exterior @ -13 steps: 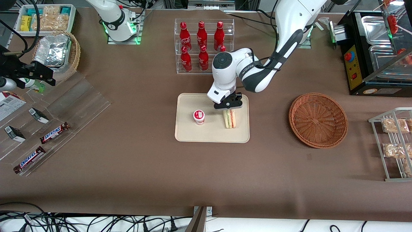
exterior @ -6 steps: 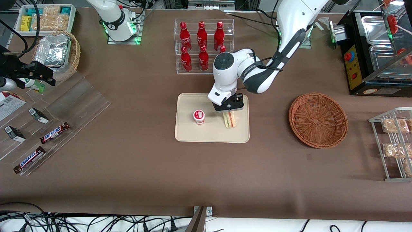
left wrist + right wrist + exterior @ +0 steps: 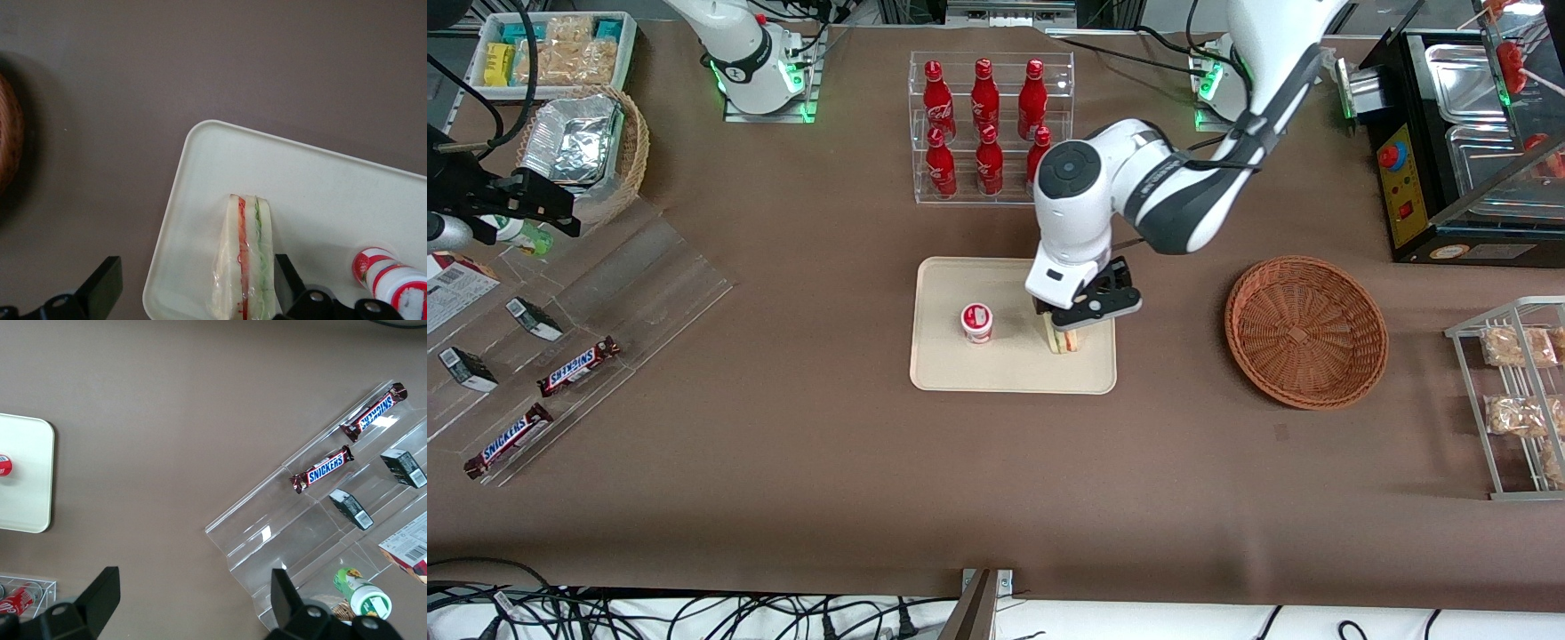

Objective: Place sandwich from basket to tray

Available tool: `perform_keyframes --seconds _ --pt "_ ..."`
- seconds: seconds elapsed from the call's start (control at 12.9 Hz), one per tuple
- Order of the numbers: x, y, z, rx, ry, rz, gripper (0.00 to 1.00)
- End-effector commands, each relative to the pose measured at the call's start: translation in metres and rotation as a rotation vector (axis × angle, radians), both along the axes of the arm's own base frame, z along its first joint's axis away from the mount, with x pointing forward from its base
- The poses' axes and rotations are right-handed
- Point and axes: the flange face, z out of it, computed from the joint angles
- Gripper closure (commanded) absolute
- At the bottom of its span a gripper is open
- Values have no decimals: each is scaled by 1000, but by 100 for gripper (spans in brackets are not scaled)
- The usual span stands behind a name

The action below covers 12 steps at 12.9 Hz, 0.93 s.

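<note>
- Your working arm's gripper (image 3: 1087,313) hangs well above the cream tray (image 3: 943,356), over the tray's edge nearest the working arm's end of the table.
- Its two black fingers (image 3: 100,288) are spread wide, and nothing sits clamped between them (the wrist view shows one finger out over bare brown table and the other beside the sandwich, with clear space around each).
- The sandwich (image 3: 1062,339) lies on the tray, directly under the gripper, so from the front you see only its nearer end poking out below the black fingers.
- In the wrist view the sandwich (image 3: 244,260) is a pale wedge with a red stripe and a green stripe running along it, wrapped in clear film, lying close to the tray's rim (image 3: 175,200).
- A small round cup (image 3: 976,322) with a red and white lid also stands on the tray, beside the sandwich and toward the parked arm's end.
- The reddish-brown woven basket (image 3: 1305,331) sits on the brown table (image 3: 800,462) well apart from the tray, toward the working arm's end; nothing lies inside it.
- Farther from the front camera than the tray, a clear rack holds red bottles (image 3: 984,98) in two rows.
- Toward the parked arm's end, two Snickers bars (image 3: 578,366) rest on a clear stepped stand.
- A lighter wicker basket holding foil containers (image 3: 574,142) is at that same end, farther from the camera.
</note>
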Motion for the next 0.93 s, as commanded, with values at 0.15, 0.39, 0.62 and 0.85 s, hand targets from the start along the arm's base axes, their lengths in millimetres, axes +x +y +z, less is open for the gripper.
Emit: perform_keyframes --seconds 0.15,0.39,0.62,0.85 --pt "38 46 62 -38 47 5 0" --pt "65 107 116 -81 109 -49 0" --pt "79 160 145 -81 181 -157 0" --pt "93 211 158 -132 221 -236 0"
